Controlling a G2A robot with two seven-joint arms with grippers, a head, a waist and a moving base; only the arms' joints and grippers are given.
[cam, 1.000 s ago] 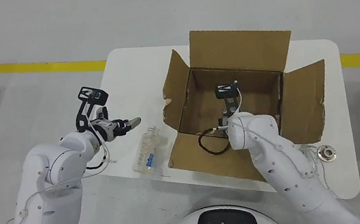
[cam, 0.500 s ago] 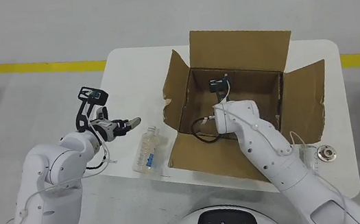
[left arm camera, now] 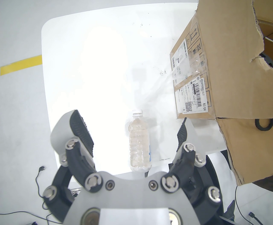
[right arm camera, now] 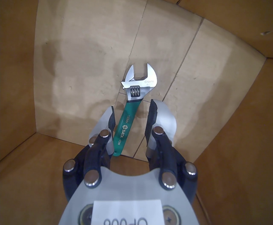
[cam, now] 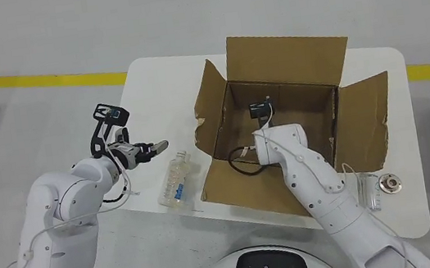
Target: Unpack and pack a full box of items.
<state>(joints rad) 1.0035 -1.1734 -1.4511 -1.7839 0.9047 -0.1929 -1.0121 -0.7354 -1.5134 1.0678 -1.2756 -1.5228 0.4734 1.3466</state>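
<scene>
Brown cardboard box sits on the white table with all four flaps folded out. Right gripper is down inside the box, claw half open, one finger on each side of the green-handled adjustable wrench. Not clamped; can't tell whether either pad touches the handle. The wrench lies flat on the box floor, steel head pointing away from the gripper.

Left gripper hangs above the table's left part, claw spread wide and holding nothing. The clear plastic bottle lies on its side near the table's front edge, just beside the box's left front corner, cap pointing away from the robot. In the left wrist view the bottle shows between the open fingers, below them.
</scene>
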